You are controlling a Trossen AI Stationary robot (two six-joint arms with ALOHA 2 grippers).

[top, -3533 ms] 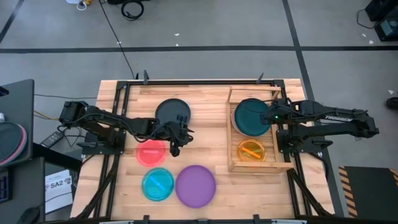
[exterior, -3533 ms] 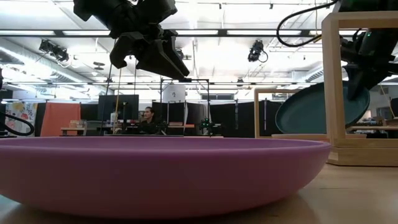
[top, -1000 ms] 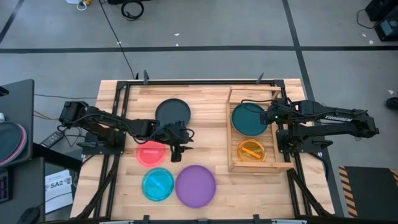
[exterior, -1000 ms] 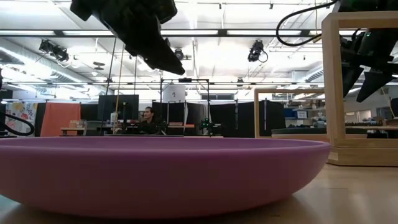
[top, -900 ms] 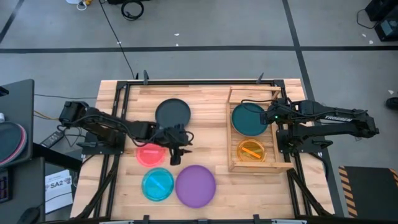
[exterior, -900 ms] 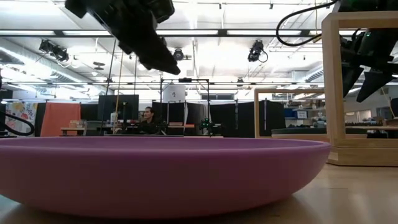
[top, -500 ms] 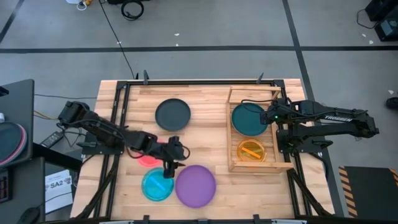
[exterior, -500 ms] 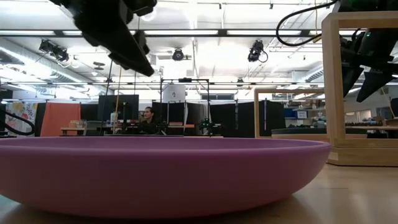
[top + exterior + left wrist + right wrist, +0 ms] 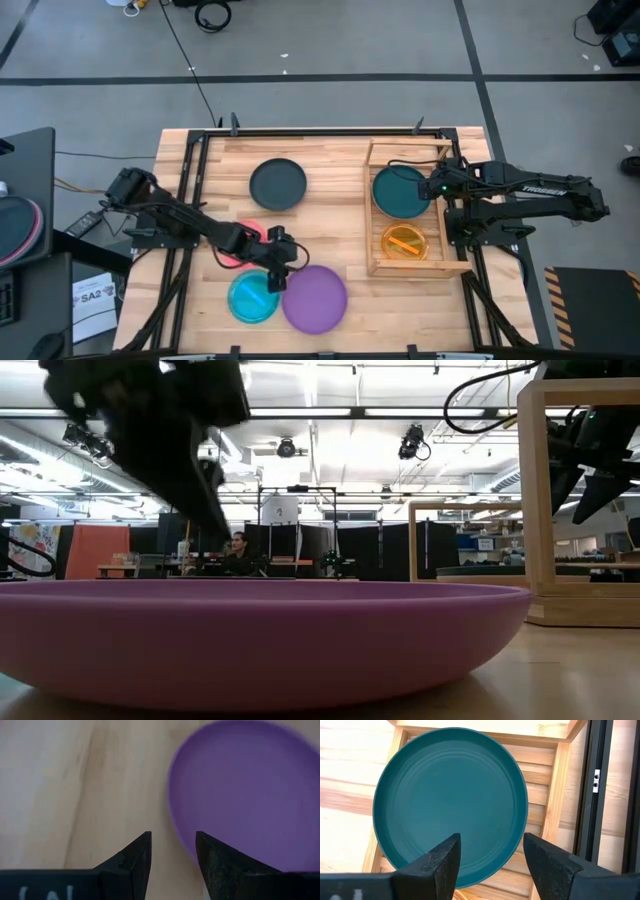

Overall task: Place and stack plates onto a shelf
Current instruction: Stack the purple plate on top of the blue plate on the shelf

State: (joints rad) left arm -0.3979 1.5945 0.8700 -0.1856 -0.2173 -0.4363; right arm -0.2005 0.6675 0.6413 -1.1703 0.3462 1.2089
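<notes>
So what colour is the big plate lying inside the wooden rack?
Dark teal plate, clearest in the right wrist view.

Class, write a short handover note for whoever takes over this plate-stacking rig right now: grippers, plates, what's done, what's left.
Left gripper: open, empty, low by the purple plate's edge, between it and the cyan plate.
Right gripper: open, empty, over the dark teal plate.
Done: dark teal plate and orange plate lie on the shelf.
Left on the table: purple, cyan, red-pink plate and a dark plate.
</notes>
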